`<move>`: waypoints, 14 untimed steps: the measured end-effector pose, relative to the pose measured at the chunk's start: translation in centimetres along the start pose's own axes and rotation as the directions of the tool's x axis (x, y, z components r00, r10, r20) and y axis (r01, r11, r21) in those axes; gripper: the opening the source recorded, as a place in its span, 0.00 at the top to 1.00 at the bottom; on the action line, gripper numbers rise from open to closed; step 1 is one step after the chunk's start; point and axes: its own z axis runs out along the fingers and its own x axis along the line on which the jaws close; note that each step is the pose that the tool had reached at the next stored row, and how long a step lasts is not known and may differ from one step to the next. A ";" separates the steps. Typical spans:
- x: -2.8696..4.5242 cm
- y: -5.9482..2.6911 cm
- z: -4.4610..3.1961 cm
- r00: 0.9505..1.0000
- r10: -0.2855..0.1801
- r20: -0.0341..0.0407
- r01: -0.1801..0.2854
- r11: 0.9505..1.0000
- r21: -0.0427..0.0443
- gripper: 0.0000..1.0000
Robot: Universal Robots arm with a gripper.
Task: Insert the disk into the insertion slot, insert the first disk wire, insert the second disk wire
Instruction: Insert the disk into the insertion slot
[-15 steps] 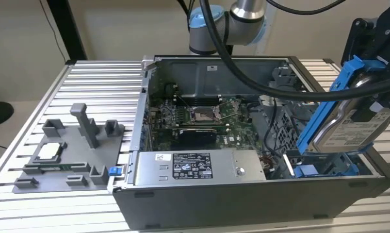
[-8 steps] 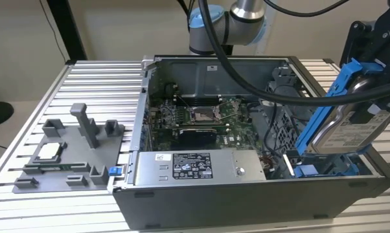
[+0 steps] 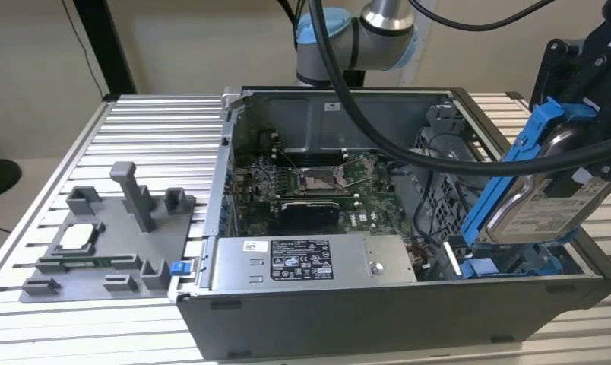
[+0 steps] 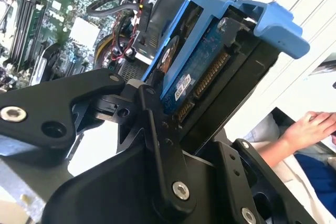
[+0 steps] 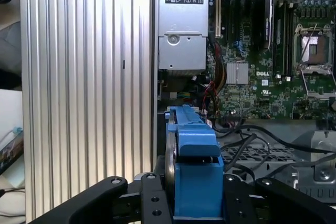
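My gripper [image 3: 579, 156] is shut on the disk [image 3: 536, 207], a silver drive with a white label clipped in a bright blue carrier. It holds the disk tilted, on edge, over the open computer case's corner at the exterior view's right. The disk's lower end hangs just above the insertion slot [image 3: 508, 262], a grey metal bay with blue fittings. The second wrist view shows the disk's blue circuit-board side [image 4: 207, 64] and connector, clamped by black fingers [image 4: 157, 129]. The first wrist view shows the blue carrier [image 5: 194, 174] end on, between the black fingers [image 5: 152, 203].
The case holds a motherboard [image 3: 305, 182], a grey power-supply box [image 3: 305, 262], a perforated cage [image 3: 438, 182] and loose black cables [image 5: 247, 145]. A grey fixture [image 3: 102, 243] sits on the ribbed table at the exterior view's left. A person's hand [image 4: 310, 129] is beside the table.
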 end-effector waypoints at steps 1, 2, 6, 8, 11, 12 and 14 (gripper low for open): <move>0.00 0.00 0.01 1.000 0.000 0.000 0.000 1.000 0.000 1.00; 0.00 0.00 0.04 1.000 0.000 0.000 0.000 1.000 0.000 1.00; 0.00 0.00 0.13 1.000 0.000 0.000 0.000 1.000 0.000 1.00; 0.00 -0.01 0.19 1.000 0.000 0.000 0.000 1.000 0.000 1.00; 0.00 -0.01 0.31 1.000 0.000 0.000 0.000 1.000 0.000 1.00; 0.00 -0.01 0.36 1.000 0.000 0.000 0.000 1.000 0.000 1.00; 0.00 -0.02 0.48 1.000 0.000 0.000 0.000 1.000 0.000 1.00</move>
